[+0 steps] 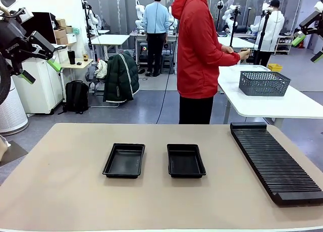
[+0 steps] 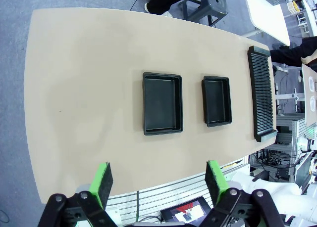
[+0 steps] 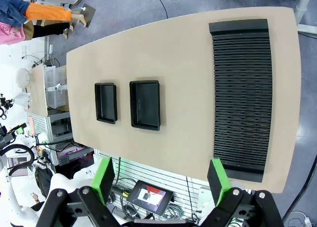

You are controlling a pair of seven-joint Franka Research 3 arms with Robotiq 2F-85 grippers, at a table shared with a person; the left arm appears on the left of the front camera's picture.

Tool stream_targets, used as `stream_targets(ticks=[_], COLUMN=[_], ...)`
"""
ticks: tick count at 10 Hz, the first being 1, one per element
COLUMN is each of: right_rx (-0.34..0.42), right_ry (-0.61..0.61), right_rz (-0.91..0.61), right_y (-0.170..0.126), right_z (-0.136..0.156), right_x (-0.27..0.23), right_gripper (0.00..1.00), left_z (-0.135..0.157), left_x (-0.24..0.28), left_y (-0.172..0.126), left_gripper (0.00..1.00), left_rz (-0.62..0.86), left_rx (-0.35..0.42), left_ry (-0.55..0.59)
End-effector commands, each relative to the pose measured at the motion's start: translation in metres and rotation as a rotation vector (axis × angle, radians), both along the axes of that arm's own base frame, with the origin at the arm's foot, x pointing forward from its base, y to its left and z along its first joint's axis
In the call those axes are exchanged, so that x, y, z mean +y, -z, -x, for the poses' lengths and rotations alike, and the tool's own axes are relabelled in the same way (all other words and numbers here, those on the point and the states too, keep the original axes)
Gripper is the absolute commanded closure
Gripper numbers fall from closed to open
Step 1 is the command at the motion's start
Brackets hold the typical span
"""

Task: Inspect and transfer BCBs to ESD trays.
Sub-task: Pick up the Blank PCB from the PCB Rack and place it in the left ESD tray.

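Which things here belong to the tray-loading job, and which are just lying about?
Job in hand: left ESD tray and right ESD tray, both empty; left gripper and right gripper, both open; black slotted rack beside the trays.
Lying about: grey mesh basket on the far white table; black backpack.

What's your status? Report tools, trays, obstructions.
Left tool open, held high. Right tool open, held high. Left tray and right tray empty, side by side. Rack at right; person beyond far edge.
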State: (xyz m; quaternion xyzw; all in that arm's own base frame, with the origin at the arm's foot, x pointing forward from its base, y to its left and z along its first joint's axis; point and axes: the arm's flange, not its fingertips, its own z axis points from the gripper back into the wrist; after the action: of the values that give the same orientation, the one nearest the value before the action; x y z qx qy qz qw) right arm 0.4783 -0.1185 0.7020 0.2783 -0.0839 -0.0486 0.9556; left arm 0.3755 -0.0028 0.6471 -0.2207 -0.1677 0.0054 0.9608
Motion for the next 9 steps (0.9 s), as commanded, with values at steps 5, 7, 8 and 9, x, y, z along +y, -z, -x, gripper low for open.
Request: stream_targets(ticks=[5,7,8,9], right_rx=[0.002,0.002,0.002,0.002], right_ry=[-0.001,-0.001,-0.001,-0.001], right_rz=[-0.001,-0.001,-0.001,-0.001], right_y=[0.0009,0.0009,0.0009,0.0009], right_z=[0.0001,0.0001,0.0001,0.0001], right_x=[0.0004,0.0004,0.0004,0.0004], right_gripper=[0.0,0.0,0.0,0.0], left_z=[-0.0012,-0.0012,-0.0012,-0.0012], left_x=[0.0004,0.0004,0.0004,0.0004], left_y=[0.0038,0.0038,0.0038,0.0038], left_gripper=[0.0,0.0,0.0,0.0], left_rz=[0.003,0.003,0.003,0.003], left_rx=[-0.006,-0.006,-0.006,-0.006], left_ry=[-0.005,-0.005,-0.005,-0.005])
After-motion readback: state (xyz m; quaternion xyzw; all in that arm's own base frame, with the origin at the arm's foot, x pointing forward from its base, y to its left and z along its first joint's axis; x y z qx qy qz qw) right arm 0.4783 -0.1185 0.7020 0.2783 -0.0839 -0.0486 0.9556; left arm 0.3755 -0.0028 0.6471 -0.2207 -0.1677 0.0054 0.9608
